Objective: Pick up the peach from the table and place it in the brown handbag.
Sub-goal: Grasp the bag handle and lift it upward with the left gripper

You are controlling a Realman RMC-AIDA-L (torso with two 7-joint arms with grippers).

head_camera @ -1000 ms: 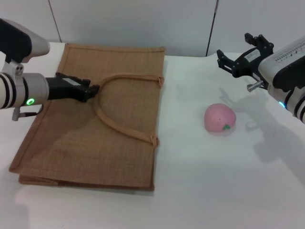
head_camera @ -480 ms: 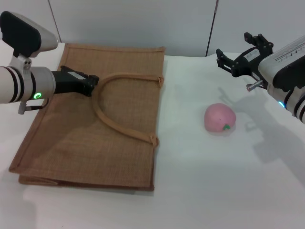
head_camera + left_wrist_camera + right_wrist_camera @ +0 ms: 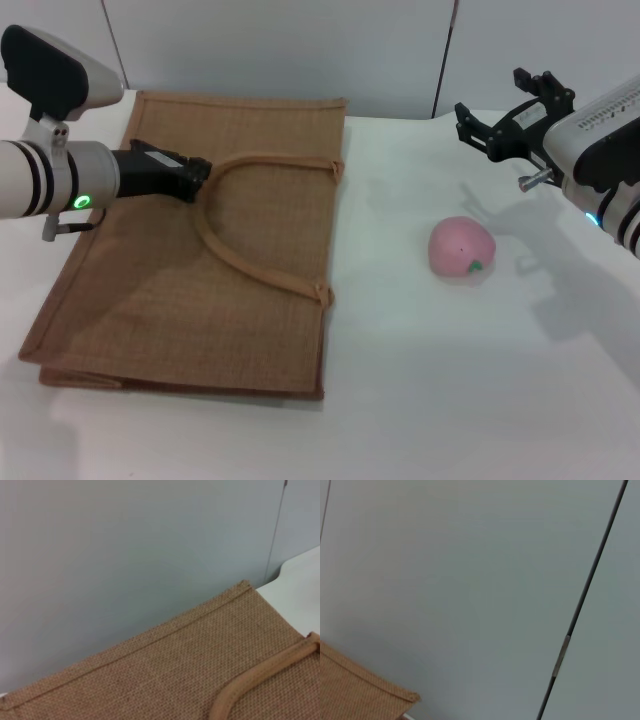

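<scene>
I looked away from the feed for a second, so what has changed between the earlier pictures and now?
The left hand rose and moved slightly toward the robot's right, staying at the top of the handle of the brown handbag. Its gripper closed on the handle. The bag, the peach and the raised right hand stayed put.

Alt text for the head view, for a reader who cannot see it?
A pink peach sits on the white table, right of a flat brown handbag. The left gripper is at the bag's handle; the right gripper hovers open beyond the peach.
</scene>
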